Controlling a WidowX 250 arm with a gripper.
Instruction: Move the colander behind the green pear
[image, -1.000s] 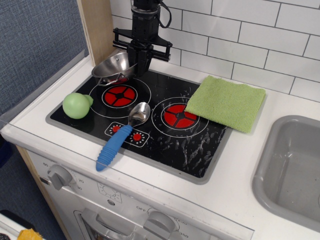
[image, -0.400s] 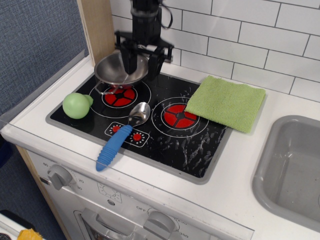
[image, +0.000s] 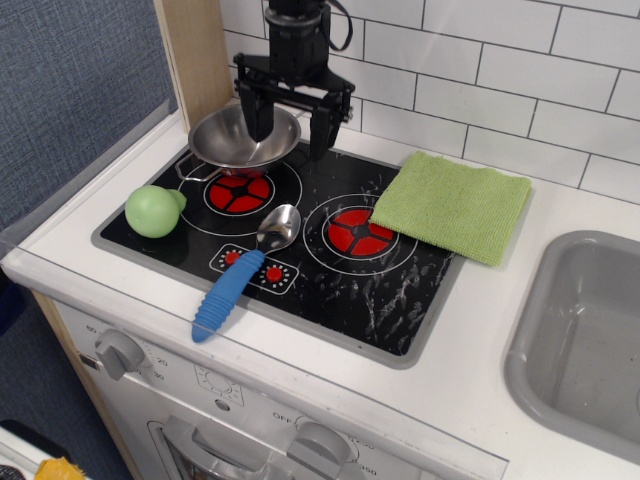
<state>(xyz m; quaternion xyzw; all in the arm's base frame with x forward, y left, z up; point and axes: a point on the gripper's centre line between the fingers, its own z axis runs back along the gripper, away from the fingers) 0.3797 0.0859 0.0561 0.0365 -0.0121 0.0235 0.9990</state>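
Item, upper left of frame: colander (image: 240, 137) sits level at the hob's back edge, up-frame of the green pear (image: 153, 211), where I want it; gripper (image: 292, 118) straddles its right rim, jaws spread, gripping nothing.

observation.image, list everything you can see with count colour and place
colander: 1, shiny steel, back left of stovetop
green pear: 1, pale green, left edge of stovetop
spoon: 1, metal bowl, blue handle, front of stovetop
cloth: 1, green, right of burners
burners: 2, red, on black stovetop
sink: 1, grey, far right
knobs: 2, grey, front panel
hand: 1, black, open, over colander's right rim
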